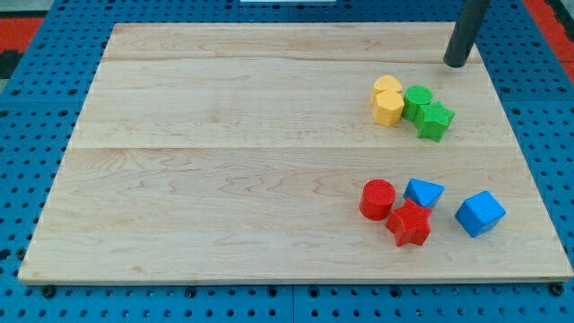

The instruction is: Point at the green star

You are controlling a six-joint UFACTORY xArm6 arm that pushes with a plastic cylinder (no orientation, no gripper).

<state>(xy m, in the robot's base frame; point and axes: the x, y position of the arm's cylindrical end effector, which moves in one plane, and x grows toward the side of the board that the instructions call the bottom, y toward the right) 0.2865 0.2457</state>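
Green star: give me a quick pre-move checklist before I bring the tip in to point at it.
1. Green star in plain view: ok.
2. My tip visible, toward the view's top of the star: ok.
3. Tip apart from every block: ok.
4. Straight path from tip to star free of blocks: ok.
5. Star isolated from neighbours: not ok, the green cylinder touches it, and the yellow block is just beyond.
6. Star fully on the board: ok.
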